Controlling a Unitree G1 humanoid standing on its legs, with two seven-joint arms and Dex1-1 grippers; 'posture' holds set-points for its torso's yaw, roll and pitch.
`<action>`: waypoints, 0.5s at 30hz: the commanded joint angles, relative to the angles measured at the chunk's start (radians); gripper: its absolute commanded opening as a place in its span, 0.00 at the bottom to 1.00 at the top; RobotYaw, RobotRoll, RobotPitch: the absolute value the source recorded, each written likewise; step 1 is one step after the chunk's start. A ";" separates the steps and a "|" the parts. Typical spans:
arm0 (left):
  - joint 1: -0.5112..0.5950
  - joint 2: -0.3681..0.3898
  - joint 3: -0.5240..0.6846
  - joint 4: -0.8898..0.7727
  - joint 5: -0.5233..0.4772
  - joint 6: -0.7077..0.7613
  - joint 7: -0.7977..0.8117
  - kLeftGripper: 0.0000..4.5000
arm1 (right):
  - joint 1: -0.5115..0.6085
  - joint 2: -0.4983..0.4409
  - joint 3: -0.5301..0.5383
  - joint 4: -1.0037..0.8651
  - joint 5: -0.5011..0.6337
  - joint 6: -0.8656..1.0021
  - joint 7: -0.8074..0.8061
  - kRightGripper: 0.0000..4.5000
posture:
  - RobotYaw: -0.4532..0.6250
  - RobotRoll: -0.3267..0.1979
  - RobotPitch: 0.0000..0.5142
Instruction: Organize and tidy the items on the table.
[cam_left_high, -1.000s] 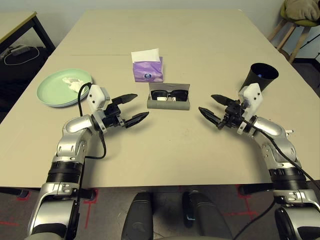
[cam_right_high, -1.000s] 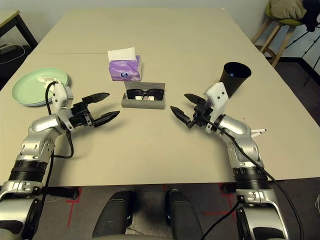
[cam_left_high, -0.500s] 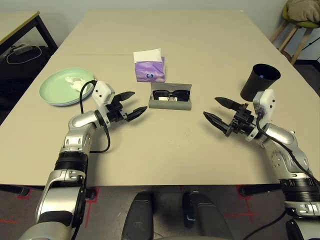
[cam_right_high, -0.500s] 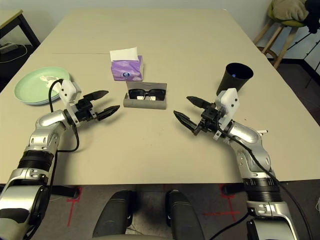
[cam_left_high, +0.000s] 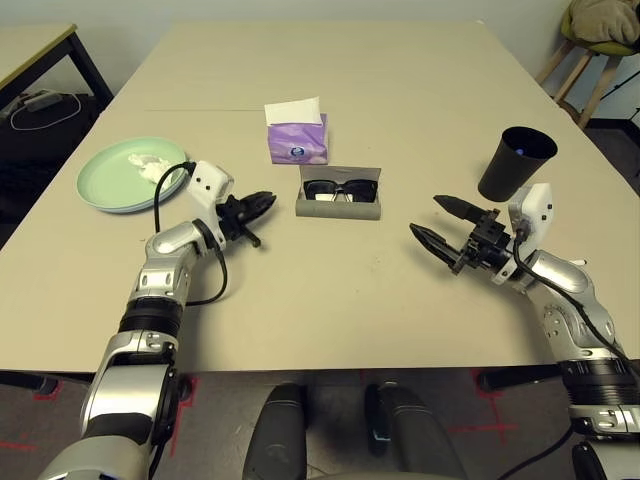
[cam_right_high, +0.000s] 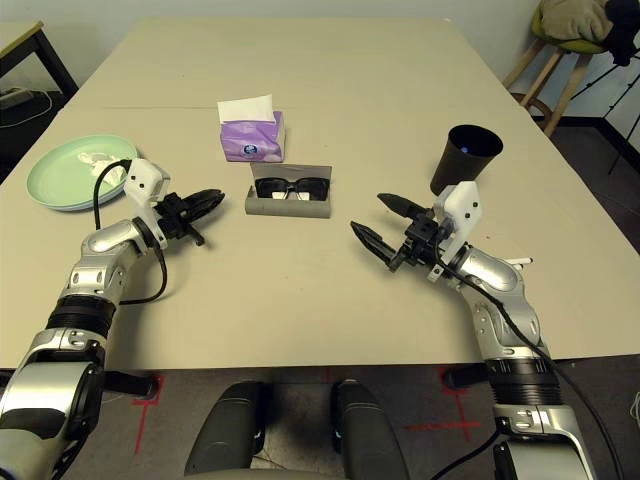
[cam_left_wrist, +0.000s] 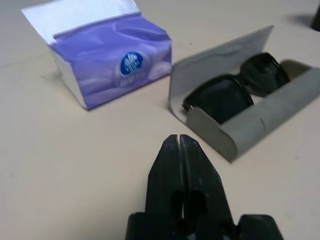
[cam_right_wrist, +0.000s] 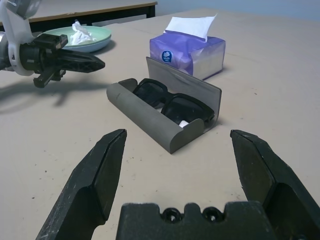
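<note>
Smooth matte beige tabletop (cam_left_high: 400, 110): grey oblong glasses case (cam_left_high: 338, 197) lies open at centre with glossy black sunglasses (cam_left_high: 339, 189) inside, soft purple tissue box (cam_left_high: 296, 139) just beyond it, round pale green plate (cam_left_high: 115, 178) holding a crumpled white tissue (cam_left_high: 148, 168) far left, tapered black cup (cam_left_high: 515, 163) upright at right. Left hand (cam_left_high: 262, 205), fingers pressed together and empty, sits just left of the case. Right hand (cam_left_high: 440, 222), fingers spread wide and empty, sits right of the case, near the cup.

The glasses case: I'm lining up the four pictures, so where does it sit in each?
Left eye view: glasses case at centre, open, sunglasses inside.
Right eye view: left of centre.
Left wrist view: right half, beyond the shut left gripper.
Right wrist view: centre, between the open right gripper's fingers.
Shared landmark: purple tissue box, just behind the case.
</note>
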 joint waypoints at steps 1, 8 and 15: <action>-0.023 -0.020 0.001 0.039 0.024 0.011 0.044 0.00 | 0.003 -0.004 0.005 -0.025 0.004 0.016 -0.013 1.00 | 0.60 0.62 0.22; -0.080 -0.040 0.001 0.110 0.057 -0.009 0.128 0.00 | 0.004 -0.008 0.006 -0.054 0.012 0.035 -0.020 1.00 | 0.59 0.62 0.27; -0.154 -0.046 0.004 0.204 0.078 -0.051 0.160 0.00 | 0.005 -0.006 0.008 -0.091 0.020 0.061 -0.036 1.00 | 0.58 0.62 0.31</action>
